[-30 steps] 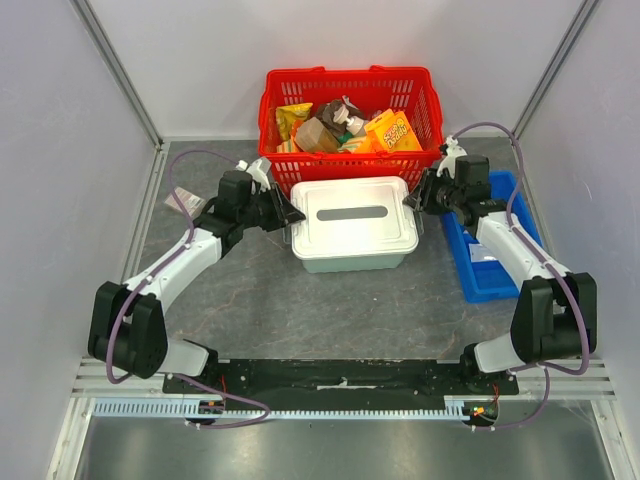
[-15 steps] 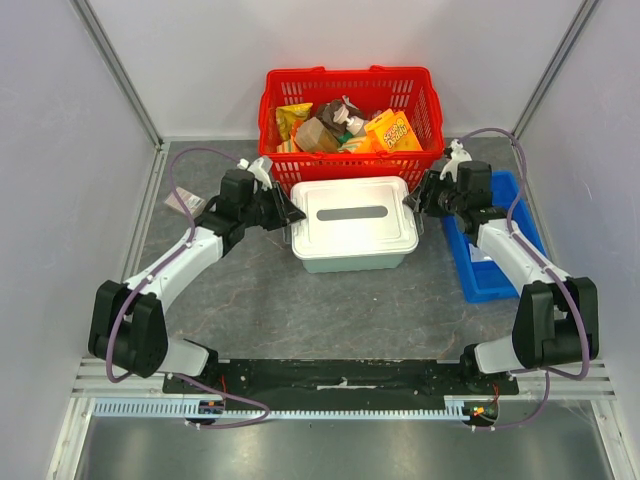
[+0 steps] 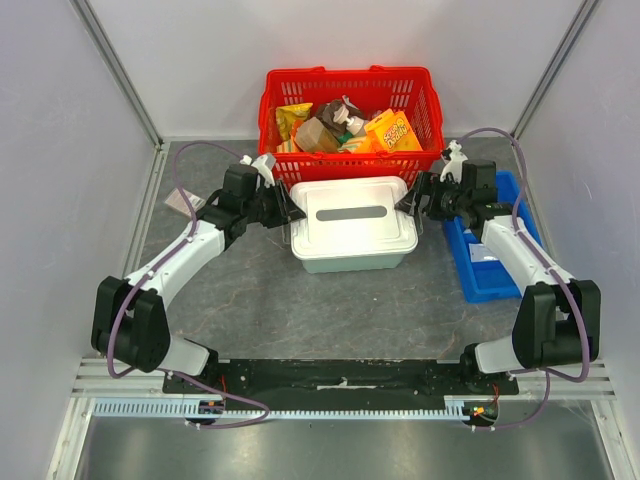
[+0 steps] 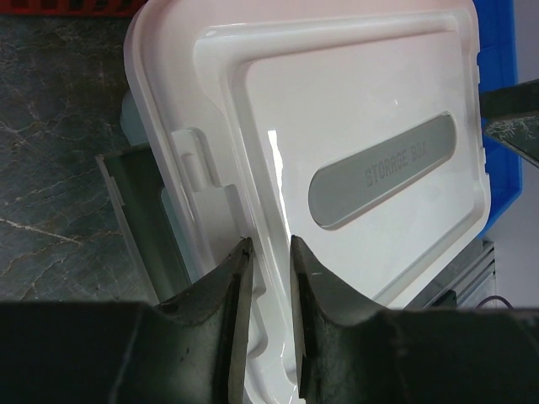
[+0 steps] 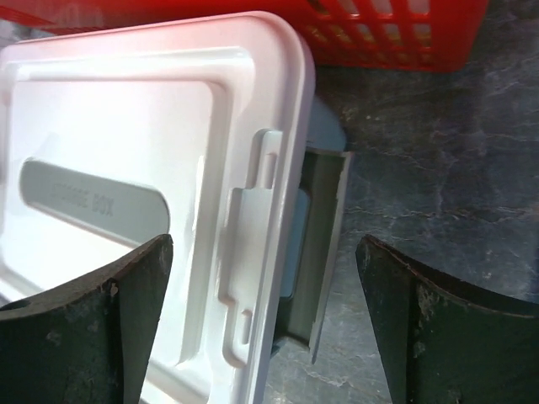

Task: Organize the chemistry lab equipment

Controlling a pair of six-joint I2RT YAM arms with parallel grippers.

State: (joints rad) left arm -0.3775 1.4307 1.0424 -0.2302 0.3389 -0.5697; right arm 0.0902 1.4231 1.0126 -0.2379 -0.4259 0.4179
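Left gripper (image 4: 269, 252) sits slightly open at the slick, stiff white plastic box lid (image 4: 337, 101); clamp the rim inside your spread right gripper (image 5: 261, 252).

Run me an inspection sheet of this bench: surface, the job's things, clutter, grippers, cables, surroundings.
Surface: grey marbled table.
Job's things: white storage box in the middle, lid on, side latch swung out; flat clear packet near the left edge; no flasks or vials seen.
Clutter: red basket of snack packs behind the box; blue tray on the right, holding a white item too small to identify.
Grippers: left gripper, jaws slightly open at the lid's rim; right gripper, jaws wide open at the opposite end.
Cables: a purple cable loops over each arm.
Surroundings: white walls, metal frame posts.
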